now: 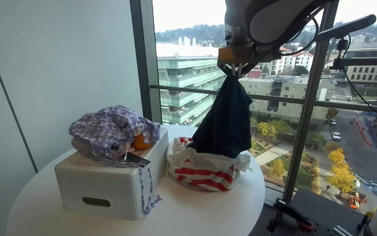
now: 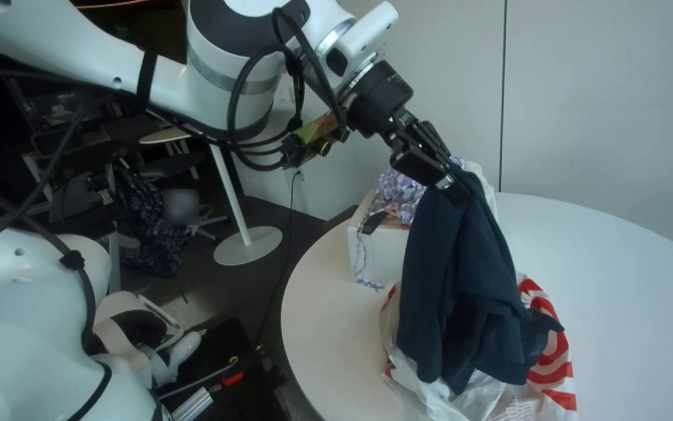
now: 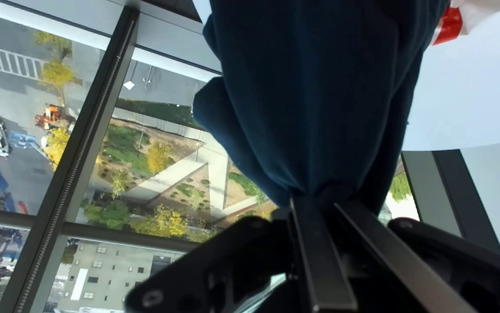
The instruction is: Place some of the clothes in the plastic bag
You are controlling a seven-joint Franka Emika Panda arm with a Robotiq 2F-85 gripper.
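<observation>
A dark navy garment (image 1: 229,121) hangs from my gripper (image 1: 236,74), which points down with its fingers shut on the garment's gathered top. The gripper (image 2: 451,183) and the garment (image 2: 465,280) also show in an exterior view. In the wrist view the garment (image 3: 310,95) fills the upper middle, bunched at the fingertips (image 3: 319,202). A white and red plastic bag (image 1: 204,177) sits on the table below. It also shows in an exterior view (image 2: 555,351). The garment's lower end overlaps the bag's opening; how far it reaches inside is hard to tell. The garment hides part of the bag.
A white ribbed box (image 1: 100,186) stands on the round white table (image 1: 188,216) beside the bag. A purple checked cloth (image 1: 109,127) with dangling straps and an orange object (image 1: 140,142) lie on it. Tall windows and a wall stand behind the table.
</observation>
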